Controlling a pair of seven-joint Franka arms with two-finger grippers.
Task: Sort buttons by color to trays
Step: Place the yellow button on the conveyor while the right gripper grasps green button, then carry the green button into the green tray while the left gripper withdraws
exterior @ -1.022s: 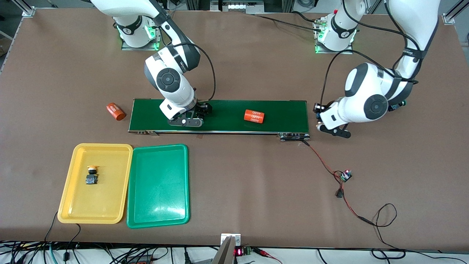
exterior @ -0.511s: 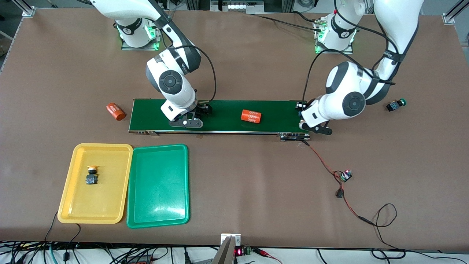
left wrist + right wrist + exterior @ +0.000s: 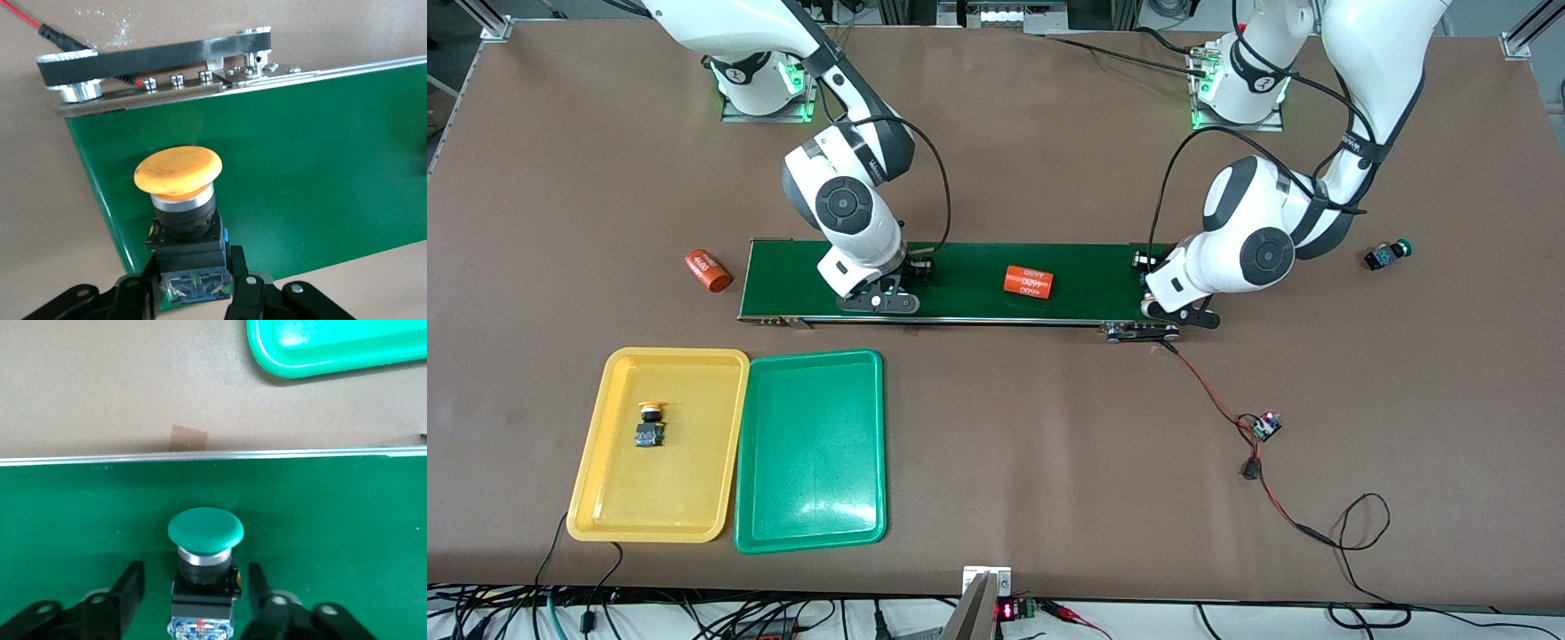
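My left gripper (image 3: 193, 288) is shut on the black-blue body of a yellow button (image 3: 177, 175), low over the conveyor belt's (image 3: 960, 284) end by the left arm; in the front view this gripper (image 3: 1178, 316) is there too. My right gripper (image 3: 199, 597) is low on the belt, open, its fingers (image 3: 130, 587) straddling a green button (image 3: 205, 529) with a gap on each side. Another green button (image 3: 1387, 255) lies on the table toward the left arm's end. A yellow button (image 3: 649, 425) lies in the yellow tray (image 3: 685, 484). The green tray (image 3: 809, 462) stands beside it.
An orange cylinder (image 3: 1027, 281) lies on the belt between the two grippers. Another orange cylinder (image 3: 708, 270) lies on the table past the belt's end by the right arm. Red and black wires with a small circuit board (image 3: 1264, 425) trail from the belt's motor end.
The left arm swung from beside the belt to over its end, uncovering the green button on the table. The orange cylinder drifted along the belt toward the right arm. The right gripper barely shifted.
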